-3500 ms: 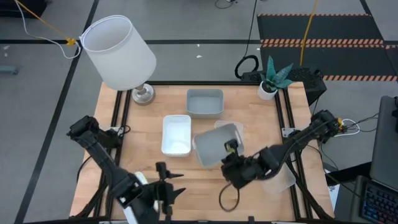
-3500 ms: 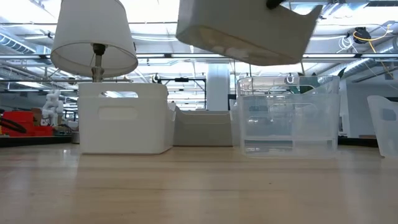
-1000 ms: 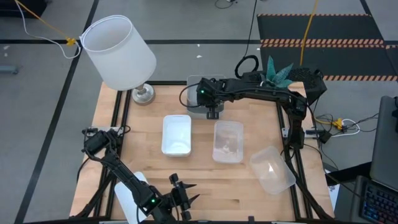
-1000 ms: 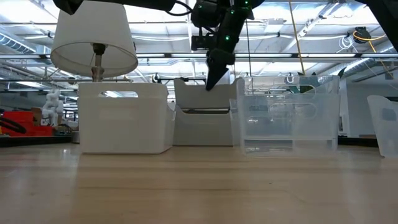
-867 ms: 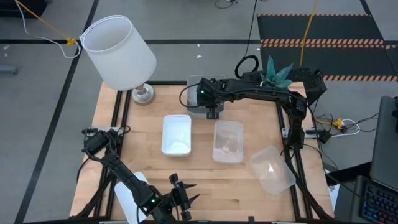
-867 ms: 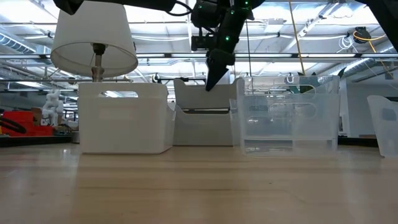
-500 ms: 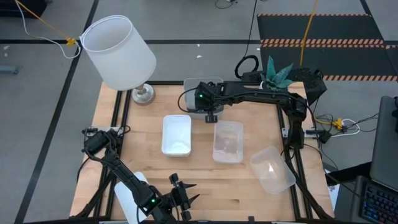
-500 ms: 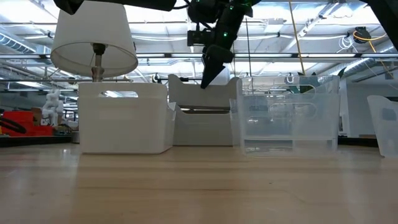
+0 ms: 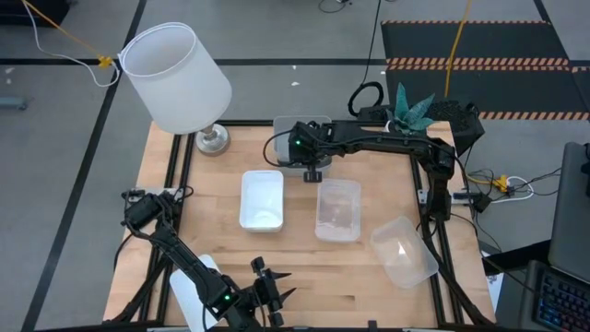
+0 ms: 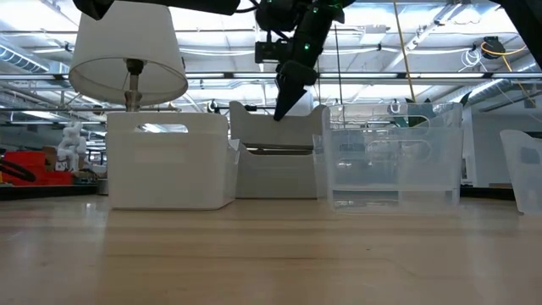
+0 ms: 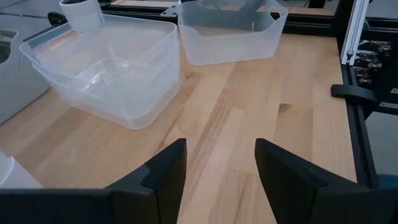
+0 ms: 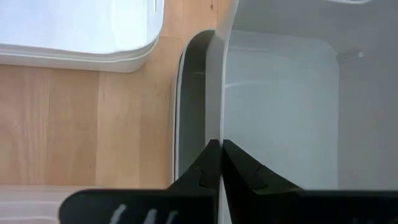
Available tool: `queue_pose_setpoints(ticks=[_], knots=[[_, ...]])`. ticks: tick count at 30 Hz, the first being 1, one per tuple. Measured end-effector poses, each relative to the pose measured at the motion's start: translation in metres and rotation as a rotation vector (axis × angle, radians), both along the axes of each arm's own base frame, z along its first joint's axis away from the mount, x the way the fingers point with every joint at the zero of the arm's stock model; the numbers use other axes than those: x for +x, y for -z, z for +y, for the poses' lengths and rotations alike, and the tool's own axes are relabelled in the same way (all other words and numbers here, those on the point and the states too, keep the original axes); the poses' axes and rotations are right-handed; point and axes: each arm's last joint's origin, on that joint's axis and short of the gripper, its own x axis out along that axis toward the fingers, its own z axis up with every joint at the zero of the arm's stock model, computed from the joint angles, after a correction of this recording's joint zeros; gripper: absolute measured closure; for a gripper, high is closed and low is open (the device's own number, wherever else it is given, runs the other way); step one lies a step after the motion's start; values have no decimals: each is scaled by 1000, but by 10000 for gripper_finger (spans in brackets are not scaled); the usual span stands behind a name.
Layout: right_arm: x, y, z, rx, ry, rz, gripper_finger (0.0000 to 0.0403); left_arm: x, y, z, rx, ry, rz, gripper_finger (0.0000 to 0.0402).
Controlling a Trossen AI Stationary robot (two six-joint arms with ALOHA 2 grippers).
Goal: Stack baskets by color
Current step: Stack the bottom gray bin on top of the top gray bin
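Baskets counted in the high view: one white basket (image 9: 262, 199) left of centre on the worktop (image 9: 304, 267); two clear baskets nested just to its right, upright; a third clear basket (image 9: 404, 251) lying tilted near the right front corner; and grey-blue baskets (image 9: 297, 146) at the back centre. In the low view the grey-blue ones are seen as two: an upper grey-blue basket (image 10: 273, 124) sits tilted and raised above a lower grey-blue basket (image 10: 275, 174). Total visible: six.

The right pincer (image 9: 312, 171) is reached across from the right side to the front wall of the grey-blue pair. In the right wrist view its fingers (image 12: 210, 163) are pressed together on the thin wall of the upper grey-blue basket, with the darker rim of the lower one showing just beside it.

The left pincer (image 9: 267, 293) is held low at the front edge of the worktop, well apart from all baskets. Its fingers (image 11: 166, 172) are spread with nothing between them; bare wood and the clear baskets are seen past them.

Other items: one lamp (image 9: 178, 78) with a large white shade at the back left corner, and one small potted plant (image 9: 403, 114) at the back right.

The worktop is light wood planking inside a black frame. The floor around it is grey, with a hazard-striped black mat (image 9: 475, 51) beyond the back right. Across the low view an open hall with ceiling beams and lights is seen.
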Motion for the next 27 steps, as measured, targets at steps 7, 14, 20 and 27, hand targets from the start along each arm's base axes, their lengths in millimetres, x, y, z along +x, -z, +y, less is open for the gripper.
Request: queue_pose_setpoints(ticks=[7,14,20,27], knots=[[0,0,1,44,-19,-9,403,0,0,0,-1,0,0,211],[-1,1,1,51,-12,2,403,0,0,0,-1,0,0,211],[-1,1,0,15,-9,14,403,0,0,0,-1,0,0,211],[-2,0,-1,-8,-9,20,403,0,0,0,0,1,0,211]])
